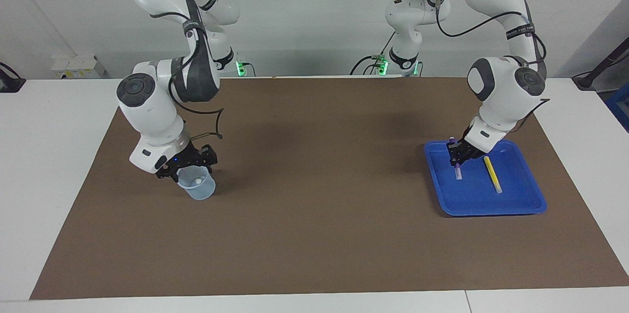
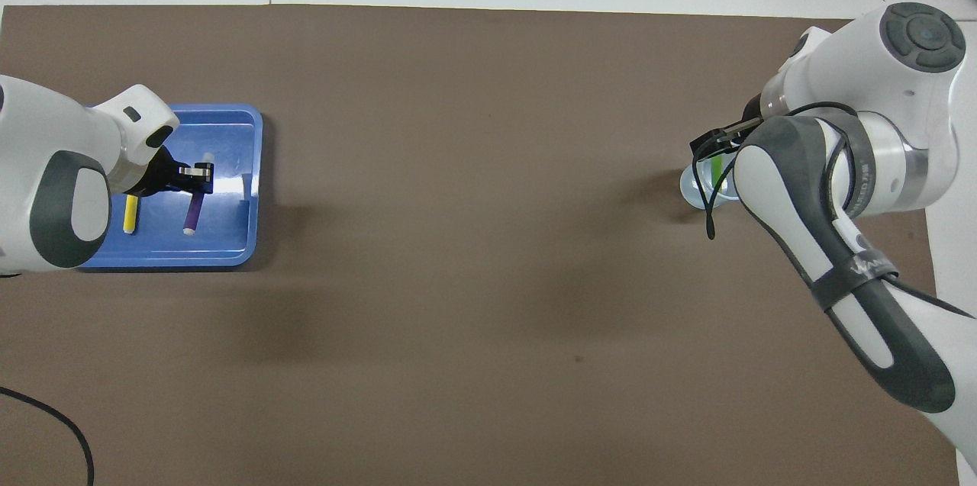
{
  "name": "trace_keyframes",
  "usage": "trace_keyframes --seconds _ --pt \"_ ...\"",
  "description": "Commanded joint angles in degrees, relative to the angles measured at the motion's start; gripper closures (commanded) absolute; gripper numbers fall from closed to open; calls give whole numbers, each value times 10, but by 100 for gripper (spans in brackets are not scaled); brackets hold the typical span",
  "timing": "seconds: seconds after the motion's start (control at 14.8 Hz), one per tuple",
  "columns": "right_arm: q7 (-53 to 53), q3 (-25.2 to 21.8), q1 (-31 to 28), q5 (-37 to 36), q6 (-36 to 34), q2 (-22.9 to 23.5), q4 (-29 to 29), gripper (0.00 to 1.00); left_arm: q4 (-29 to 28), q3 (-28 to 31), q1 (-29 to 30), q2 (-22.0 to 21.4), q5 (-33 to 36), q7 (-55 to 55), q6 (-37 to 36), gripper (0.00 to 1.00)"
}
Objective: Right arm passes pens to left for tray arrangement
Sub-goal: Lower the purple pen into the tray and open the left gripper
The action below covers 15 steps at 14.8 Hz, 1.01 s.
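The blue tray (image 1: pixel 484 200) sits on the brown mat (image 1: pixel 314 234) at the left arm's end of the table, about midway between the mat's robot-side edge and its outer edge; the yellow pen (image 1: pixel 492 174) lies flat inside it, toward the tray's rim at the table's end; the left gripper (image 1: pixel 458 157) is above the tray, its fingers clamped together on the purple pen (image 1: pixel 457 170), which is held roughly level, beside the yellow pen and roughly parallel to it in the overhead view; whether the purple pen's tip touches the tray floor cannot be told; toward the right arm's end of the mat stands the translucent cup (image 1: pixel 198 187), upright, with the green pen (image 2: pixel 716 169) standing in it, its whitish tip showing at the cup's mouth in the facing view; the right gripper (image 1: pixel 189 169) is just above the cup's rim on the side away from the robots, its fingers spread apart at the mouth of the cup and closed on nothing.
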Motion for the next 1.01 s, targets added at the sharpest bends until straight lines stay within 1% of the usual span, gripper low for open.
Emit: trace_keyframes --seconds 0.0,0.07,0.2,0.34,0.41,0.47,0.61,0.68,0.81,0.95 --pt "-11 6 -4 -16 14 11 6 27 -10 -4 7 11 41 25 20 100" --pt "-11 5 -4 -16 14 13 5 30 -9 -4 9 18 44 23 24 100" --pt "-11 5 -4 -17 16 14 0 31 -7 -4 16 25 45 23 37 100" --pt "-11 5 -3 -25 16 14 -1 38 -6 -4 11 39 44 18 59 100" --pt "-11 5 -3 -27 16 14 -2 39 -6 -4 14 43 44 9 72 100" --pt "-12 5 -3 -27 16 14 -3 46 -5 -4 15 50 44 -6 82 100" --pt "-12 5 -3 -28 17 14 -6 49 -1 -5 6 61 42 -50 102 100" --pt "-12 5 -3 -28 16 14 -6 52 -1 -6 2 66 42 -75 117 100" --pt "-12 5 -3 -28 16 14 -6 56 -2 -6 -6 69 41 -98 130 100" --pt "-12 5 -3 -28 16 14 -6 57 -7 -6 -1 72 41 -97 139 100"
